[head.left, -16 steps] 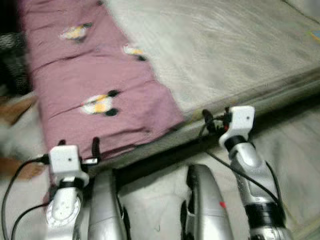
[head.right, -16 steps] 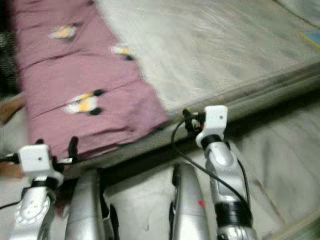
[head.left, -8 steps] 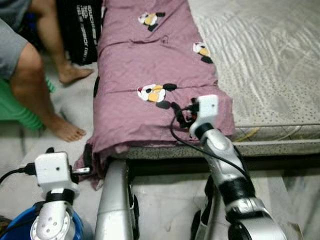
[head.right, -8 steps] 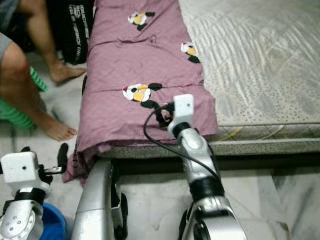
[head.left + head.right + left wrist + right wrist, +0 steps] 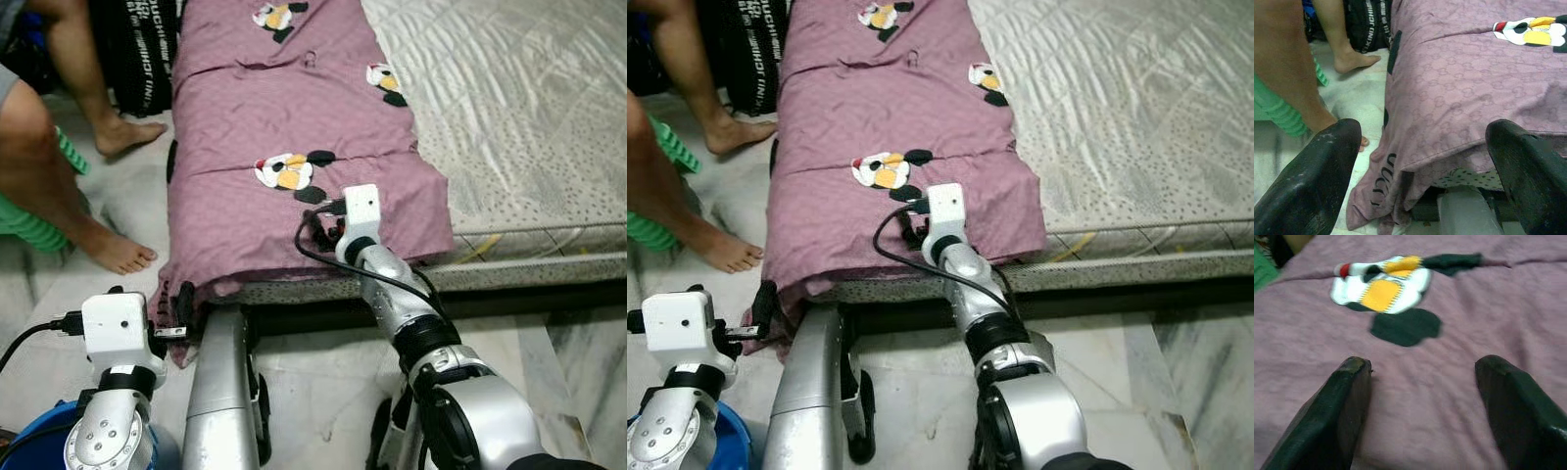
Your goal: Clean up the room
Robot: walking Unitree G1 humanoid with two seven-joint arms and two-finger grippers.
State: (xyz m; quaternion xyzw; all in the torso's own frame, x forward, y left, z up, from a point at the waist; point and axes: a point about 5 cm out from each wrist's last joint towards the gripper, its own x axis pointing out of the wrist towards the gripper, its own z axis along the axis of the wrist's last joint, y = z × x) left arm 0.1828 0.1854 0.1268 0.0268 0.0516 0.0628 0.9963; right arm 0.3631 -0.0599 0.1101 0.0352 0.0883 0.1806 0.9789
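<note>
Purple blanket [image 5: 294, 147] with cartoon patches lies along the left edge of the mattress [image 5: 529, 108], its corner drooping to the floor. Our right gripper [image 5: 1420, 396] hovers just above it with fingers spread; our left gripper [image 5: 1425, 171] is spread too (low, near the hanging corner). A person's bare feet [image 5: 122, 255] stand beside the bed.

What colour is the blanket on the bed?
The blanket is dusty pink-purple, with white, yellow and black cartoon patches. Left eye view shows it best.
</note>
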